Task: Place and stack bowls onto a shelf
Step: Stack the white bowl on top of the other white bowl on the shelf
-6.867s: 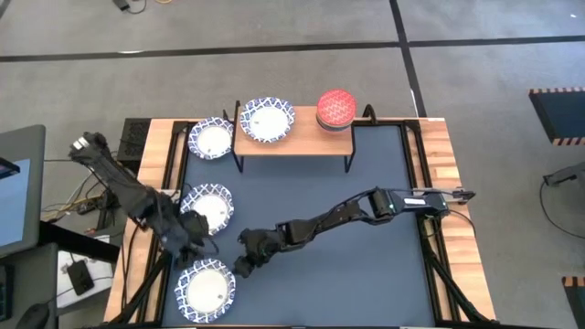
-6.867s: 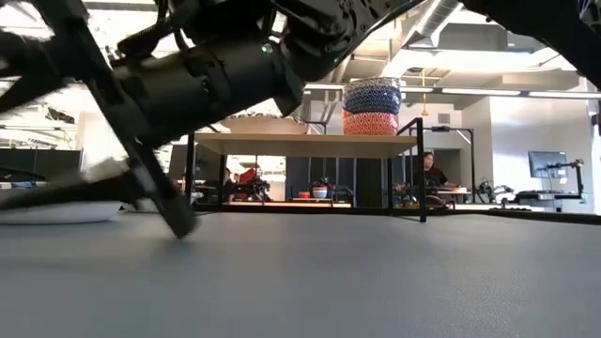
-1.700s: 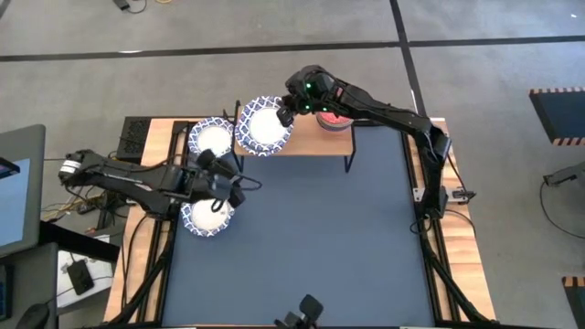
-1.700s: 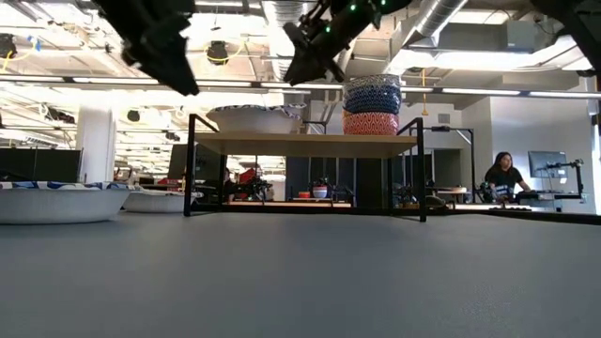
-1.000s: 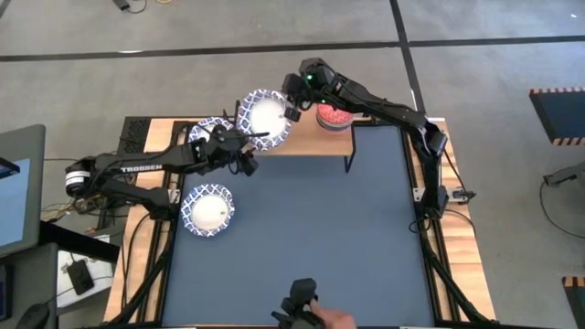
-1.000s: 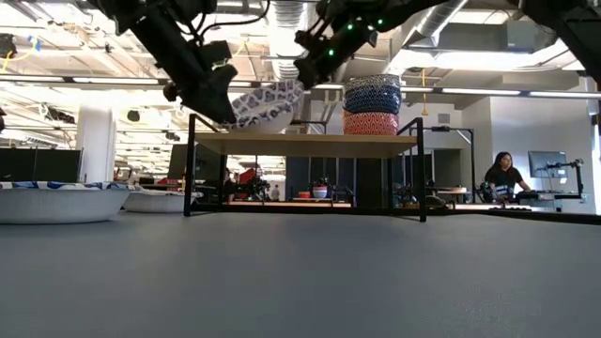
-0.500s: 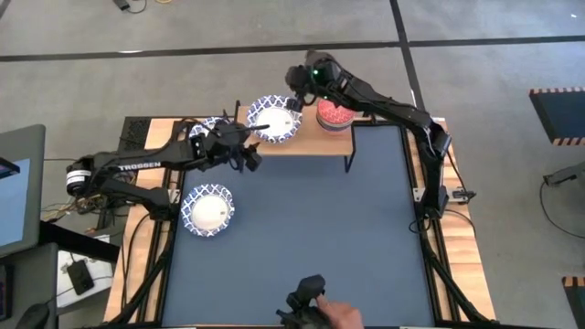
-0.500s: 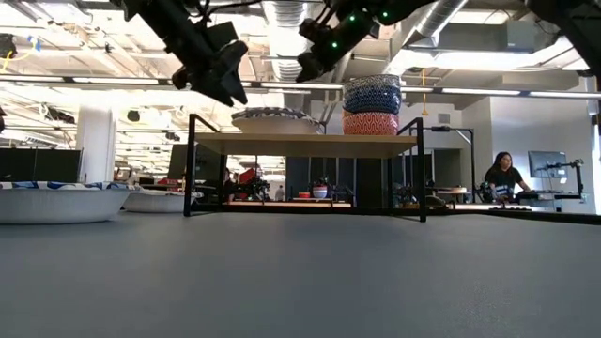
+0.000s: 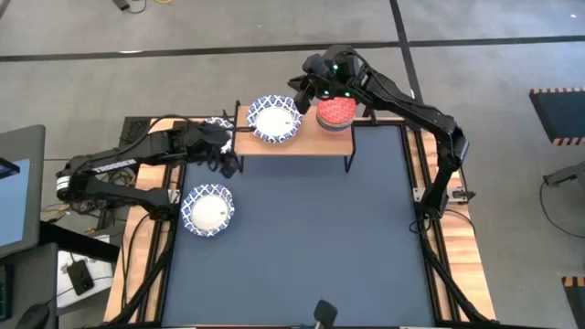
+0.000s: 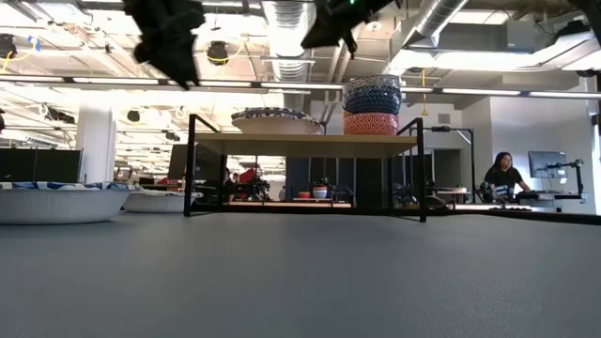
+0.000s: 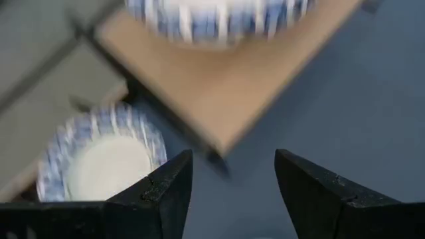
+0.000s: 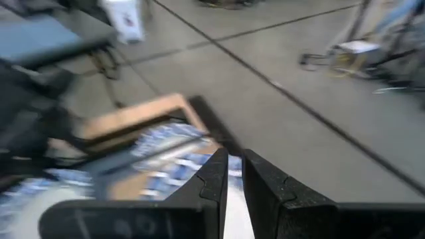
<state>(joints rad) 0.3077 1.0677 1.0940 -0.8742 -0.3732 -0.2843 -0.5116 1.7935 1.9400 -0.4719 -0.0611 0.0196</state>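
The light-wood shelf [image 9: 311,142] stands at the table's back. On it rest a white, blue-rimmed bowl [image 9: 274,120] and a stack of small bowls [image 9: 335,111] with a red one on top. In the low view the bowl [image 10: 272,120] sits flat and the stack [image 10: 372,105] is upright. My left gripper [image 9: 227,155] is open and empty, off the shelf's left end, above a white bowl [image 11: 99,159] on the table. My right gripper [image 9: 300,91] is nearly shut and empty, raised behind the shelf bowl. Another white bowl [image 9: 207,208] lies on the table at the left.
The dark-blue tabletop [image 9: 311,238] spreads in front of the shelf. Wooden rails edge the table [image 9: 448,155]. In the low view, two white bowls [image 10: 56,202] lie at the left and a person [image 10: 504,178] is far behind.
The tilted white bowl has come to rest flat on the shelf. My left gripper has pulled back left from it. My right gripper has drawn away up and right.
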